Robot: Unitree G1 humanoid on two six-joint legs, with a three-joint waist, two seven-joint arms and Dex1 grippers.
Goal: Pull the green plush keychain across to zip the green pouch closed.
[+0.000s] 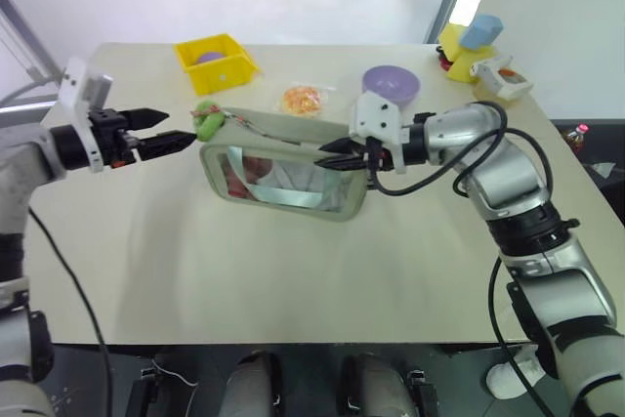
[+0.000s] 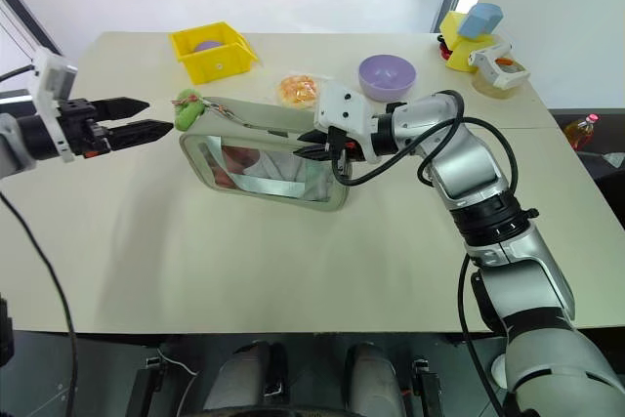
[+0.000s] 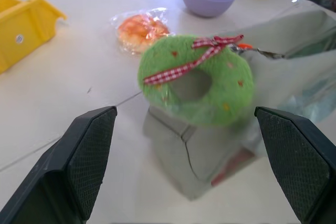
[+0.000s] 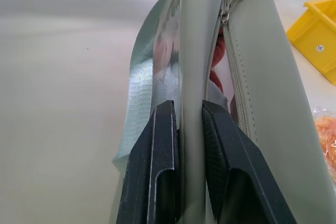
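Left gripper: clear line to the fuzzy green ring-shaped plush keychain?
Probably yes. The open left gripper faces the fuzzy green ring-shaped plush keychain with nothing between, while the right gripper pinches the sage-green fabric pouch.

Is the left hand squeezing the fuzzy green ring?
No, its black fingers stand wide apart, with the green plush keychain untouched ahead.

Your robot: both arms silver-grey metallic shells, black joint rings between segments. Right arm (image 1: pixel 513 183) carries looping black cables from forearm to wrist. White angular camera housing sits on each wrist. Left arm (image 1: pixel 29 158) shows black wrist block with small red spot, thin black cable hanging below. Fingers (image 3: pixel 86 156) black, wedge-shaped, inner pads with fine crosshatch texture.
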